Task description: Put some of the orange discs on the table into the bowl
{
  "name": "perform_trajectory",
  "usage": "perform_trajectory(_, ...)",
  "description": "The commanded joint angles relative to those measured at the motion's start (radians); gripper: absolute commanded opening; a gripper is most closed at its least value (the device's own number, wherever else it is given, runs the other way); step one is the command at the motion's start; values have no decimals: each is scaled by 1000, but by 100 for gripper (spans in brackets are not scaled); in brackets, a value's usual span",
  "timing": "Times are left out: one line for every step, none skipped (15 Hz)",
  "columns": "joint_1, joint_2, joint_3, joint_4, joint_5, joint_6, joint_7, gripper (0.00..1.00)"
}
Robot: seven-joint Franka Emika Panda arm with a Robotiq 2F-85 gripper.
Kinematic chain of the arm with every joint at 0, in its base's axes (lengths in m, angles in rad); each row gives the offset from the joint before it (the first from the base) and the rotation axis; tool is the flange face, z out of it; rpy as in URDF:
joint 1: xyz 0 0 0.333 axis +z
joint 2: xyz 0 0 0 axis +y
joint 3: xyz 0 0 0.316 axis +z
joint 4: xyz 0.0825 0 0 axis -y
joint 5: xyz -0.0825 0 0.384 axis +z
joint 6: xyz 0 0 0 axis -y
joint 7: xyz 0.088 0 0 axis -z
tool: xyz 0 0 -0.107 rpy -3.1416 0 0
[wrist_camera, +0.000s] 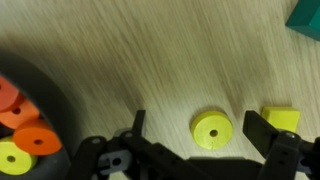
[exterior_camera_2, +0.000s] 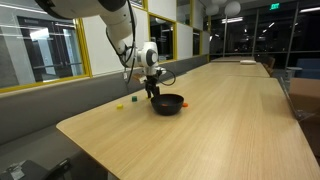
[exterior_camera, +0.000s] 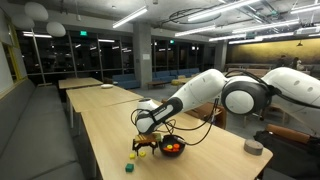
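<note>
In an exterior view, the gripper (exterior_camera: pixel 146 143) hangs low over the table (exterior_camera: pixel 110 135), just beside the bowl (exterior_camera: pixel 172 148) at the bowl's 9 o'clock. Orange shows inside the bowl. The jaws are too small here to read.

In the other exterior view, the gripper (exterior_camera_2: pixel 152 92) stands at the bowl's (exterior_camera_2: pixel 167 103) 11 o'clock, close to the tabletop (exterior_camera_2: pixel 220 120). An orange disc lies loose on the wood just right of the bowl.

In the wrist view, the gripper (wrist_camera: pixel 195 118) is spread wide, holding nothing. Its fingers straddle a yellow disc (wrist_camera: pixel 211 131) that lies flat on the table. The bowl's (wrist_camera: pixel 50 95) black rim curves in at 9 o'clock, and orange discs (wrist_camera: pixel 38 140) lie inside it: flat and round, overlapping one another. A yellow block (wrist_camera: pixel 283 120) sits at 3 o'clock and a green piece (wrist_camera: pixel 305 15) at 1 o'clock.

The step in hand looks like a pick lined up over the table. But the piece between the jaws is yellow, so the next move likely calls for shifting to an orange disc outside the bowl.
</note>
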Motion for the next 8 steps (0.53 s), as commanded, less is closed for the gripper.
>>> perform_trajectory(9,39,-20,67,-1,-12,20,100)
perform_trajectory(9,42,-21,72,0,-12,21,100)
perform_trajectory(9,47,-22,77,-1,-12,22,100)
perform_trajectory(9,50,-23,81,-1,-13,22,100)
perform_trajectory(10,54,-25,87,-2,-13,22,100)
perform_trajectory(10,57,-25,90,-3,-12,21,76)
perform_trajectory(10,59,-27,91,-6,-10,19,73)
perform_trajectory(11,60,-28,93,-7,-11,19,66)
